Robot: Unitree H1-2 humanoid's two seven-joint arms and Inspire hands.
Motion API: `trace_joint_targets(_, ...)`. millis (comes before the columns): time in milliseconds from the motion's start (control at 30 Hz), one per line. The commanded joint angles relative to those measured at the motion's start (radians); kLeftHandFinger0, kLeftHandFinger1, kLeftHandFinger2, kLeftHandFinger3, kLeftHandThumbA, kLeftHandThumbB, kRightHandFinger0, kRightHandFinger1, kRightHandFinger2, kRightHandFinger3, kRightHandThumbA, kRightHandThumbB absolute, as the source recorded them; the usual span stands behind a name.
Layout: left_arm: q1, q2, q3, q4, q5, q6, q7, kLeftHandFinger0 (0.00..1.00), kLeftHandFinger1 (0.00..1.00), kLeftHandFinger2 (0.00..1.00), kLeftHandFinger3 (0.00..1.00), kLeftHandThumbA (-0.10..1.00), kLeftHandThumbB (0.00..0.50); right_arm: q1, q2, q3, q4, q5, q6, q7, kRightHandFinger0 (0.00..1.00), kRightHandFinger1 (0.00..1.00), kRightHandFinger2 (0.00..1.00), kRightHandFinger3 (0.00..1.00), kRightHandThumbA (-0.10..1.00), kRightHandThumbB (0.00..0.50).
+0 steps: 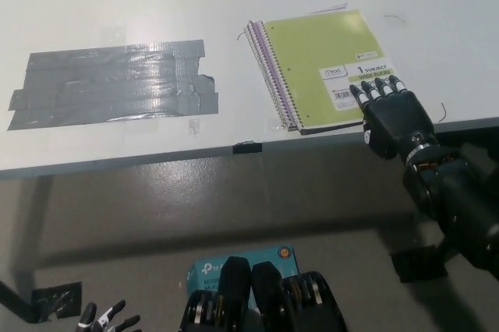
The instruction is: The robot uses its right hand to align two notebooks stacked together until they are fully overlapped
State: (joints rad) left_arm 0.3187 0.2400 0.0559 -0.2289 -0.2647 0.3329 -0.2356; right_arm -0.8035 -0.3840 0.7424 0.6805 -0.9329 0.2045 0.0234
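Two notebooks: our right hand [392,118], fingers spread flat on the green notebook [327,63], grasps nothing; overpushing could re-expose the purple notebook [263,50].

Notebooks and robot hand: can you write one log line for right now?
right hand: fingertips on green notebook near corner | purple notebook: edge peeking out left | left hand: resting low

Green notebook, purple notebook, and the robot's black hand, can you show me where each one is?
Green notebook [323,55]: head view, middle of its cover.
Purple notebook [269,75]: head view, strip showing along the spiral edge.
Right hand [394,118]: head view, back of the hand.
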Motion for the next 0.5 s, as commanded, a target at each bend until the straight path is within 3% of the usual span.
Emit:
trace_joint_targets(0, -0.001, 0.013, -0.004, -0.013, 0.001, -0.03, -0.019, 0.91, 0.91, 0.93, 1.0, 1.0, 0.5, -0.028, 0.003, 0.017, 0.027, -0.02, -0.016, 0.104, 1.0, 1.0, 1.0, 1.0, 1.0, 0.411)
trace_joint_targets(200, -0.009, 0.012, -0.006, -0.008, -0.001, -0.029, -0.02, 0.86, 0.91, 0.93, 1.0, 1.0, 0.5, -0.047, 0.023, 0.014, 0.0, -0.03, -0.013, 0.122, 1.0, 1.0, 1.0, 1.0, 1.0, 0.378)
trace_joint_targets(467, -0.009, 0.016, -0.01, -0.009, 0.003, -0.03, -0.024, 0.91, 0.94, 0.95, 1.0, 1.0, 0.5, -0.036, 0.054, 0.021, -0.019, -0.058, 0.008, 0.127, 1.0, 1.0, 1.0, 1.0, 1.0, 0.414)
